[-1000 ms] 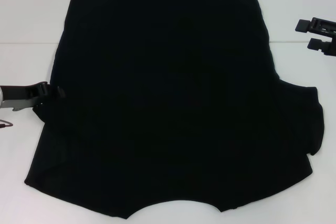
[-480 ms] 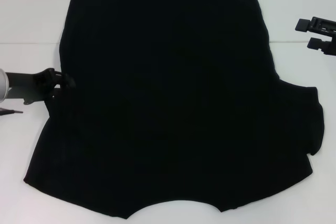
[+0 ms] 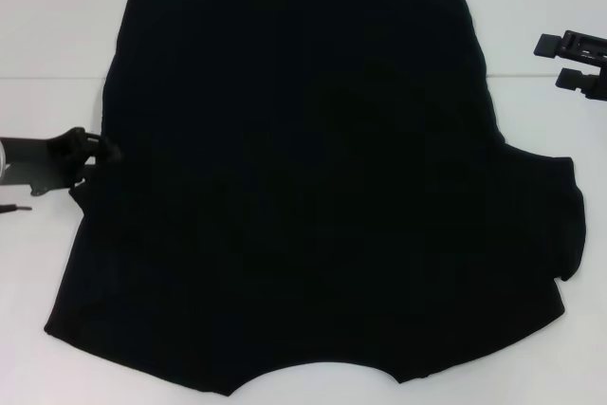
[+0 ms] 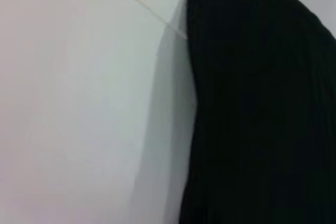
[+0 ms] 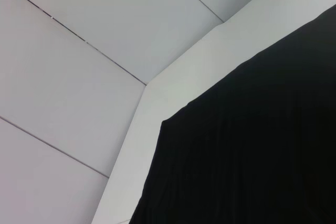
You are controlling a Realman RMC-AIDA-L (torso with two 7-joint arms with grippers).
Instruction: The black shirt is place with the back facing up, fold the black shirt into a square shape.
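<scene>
The black shirt (image 3: 303, 177) lies spread flat on the white table (image 3: 47, 45). Its neckline curve is at the near edge and its hem at the far edge. The right sleeve (image 3: 560, 225) sticks out with a rumpled edge. On the left no sleeve sticks out. My left gripper (image 3: 102, 149) is at the shirt's left edge, touching the fabric at mid height. My right gripper (image 3: 558, 62) hovers open and empty off the shirt's upper right side. The shirt also shows in the left wrist view (image 4: 262, 108) and in the right wrist view (image 5: 252, 145).
A thin dark cable (image 3: 14, 206) hangs from the left arm. White wall panels (image 5: 79, 51) rise behind the table's far edge. Bare table shows on the left and right of the shirt.
My left gripper pushed right onto the shirt's left edge, then drew back a little to the left. The fabric there shifted slightly. The right arm has not moved.
</scene>
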